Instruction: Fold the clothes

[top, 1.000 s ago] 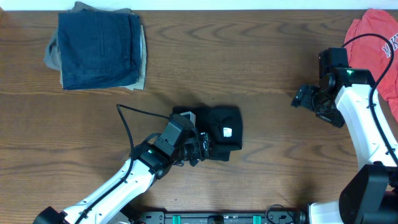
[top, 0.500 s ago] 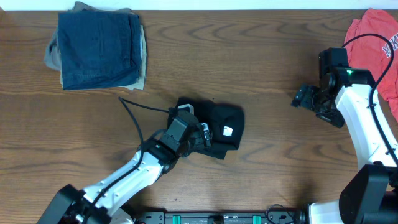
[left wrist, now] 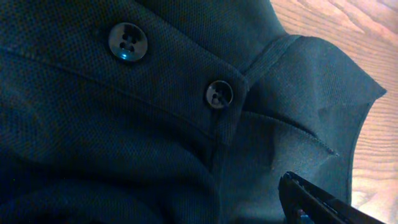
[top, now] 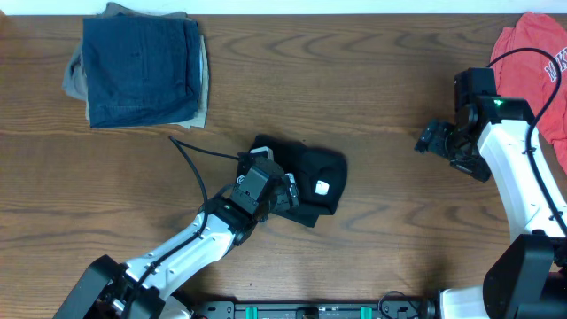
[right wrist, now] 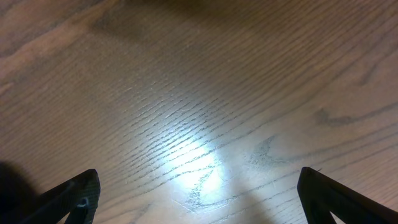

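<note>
Two grippers, both spread. Left gripper point(top: 284, 190): jaws wide and pressed on the black garment point(top: 323, 168), which lies bunched under and just ahead of them, with two buttons point(left wrist: 127, 42) close in front. I cannot tell whether any fabric is caught. Right gripper point(right wrist: 198, 180): jaws wide over bare table point(right wrist: 205, 93), nothing between them. The garment lies well off to its left.

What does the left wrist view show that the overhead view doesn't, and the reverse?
Only the left wrist: two dark buttons along a stitched placket of the black garment, and one fingertip of the left gripper at lower right. Only the overhead: the garment's white mark, the folded denim pile, the red shirt, and the right gripper over bare wood. Both: the black garment lying on the wooden table.
</note>
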Available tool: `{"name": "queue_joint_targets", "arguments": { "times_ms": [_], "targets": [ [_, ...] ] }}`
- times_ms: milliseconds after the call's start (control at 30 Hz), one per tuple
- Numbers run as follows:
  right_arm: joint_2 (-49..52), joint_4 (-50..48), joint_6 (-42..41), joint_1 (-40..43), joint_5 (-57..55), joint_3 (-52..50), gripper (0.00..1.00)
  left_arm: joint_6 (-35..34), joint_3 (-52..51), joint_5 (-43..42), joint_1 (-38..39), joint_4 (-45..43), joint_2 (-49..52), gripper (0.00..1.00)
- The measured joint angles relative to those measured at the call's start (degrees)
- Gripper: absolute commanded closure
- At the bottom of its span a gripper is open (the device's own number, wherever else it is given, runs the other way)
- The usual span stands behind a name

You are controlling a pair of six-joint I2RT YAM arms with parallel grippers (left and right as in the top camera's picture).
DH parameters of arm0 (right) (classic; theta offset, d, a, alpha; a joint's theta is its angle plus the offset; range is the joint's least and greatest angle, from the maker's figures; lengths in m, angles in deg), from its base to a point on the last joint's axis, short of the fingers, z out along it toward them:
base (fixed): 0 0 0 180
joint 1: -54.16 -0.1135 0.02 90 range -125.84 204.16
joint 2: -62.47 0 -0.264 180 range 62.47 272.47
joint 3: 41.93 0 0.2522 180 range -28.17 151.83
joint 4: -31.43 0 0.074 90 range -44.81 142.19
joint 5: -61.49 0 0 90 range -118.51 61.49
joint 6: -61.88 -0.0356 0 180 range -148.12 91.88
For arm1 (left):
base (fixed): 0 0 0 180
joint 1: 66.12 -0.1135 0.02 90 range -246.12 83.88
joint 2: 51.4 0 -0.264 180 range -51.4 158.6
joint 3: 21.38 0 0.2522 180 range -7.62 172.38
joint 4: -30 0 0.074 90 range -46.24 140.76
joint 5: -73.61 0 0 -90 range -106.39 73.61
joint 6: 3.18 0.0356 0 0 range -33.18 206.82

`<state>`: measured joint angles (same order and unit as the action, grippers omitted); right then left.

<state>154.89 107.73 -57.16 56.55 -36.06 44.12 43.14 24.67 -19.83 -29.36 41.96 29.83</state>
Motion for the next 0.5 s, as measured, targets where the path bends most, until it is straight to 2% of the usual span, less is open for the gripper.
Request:
{"name": "queue_joint_targets", "arguments": {
  "times_ms": [200,500],
  "targets": [
    [0.0,0.0,0.0,0.0,0.0,0.0,0.01,1.1,0.0,-3.1,0.0,0.2,-5.5,0.18],
    [0.0,0.0,0.0,0.0,0.0,0.0,0.01,3.6,0.5,-7.0,-0.3,0.4,-24.6,0.18]
  ]
}}
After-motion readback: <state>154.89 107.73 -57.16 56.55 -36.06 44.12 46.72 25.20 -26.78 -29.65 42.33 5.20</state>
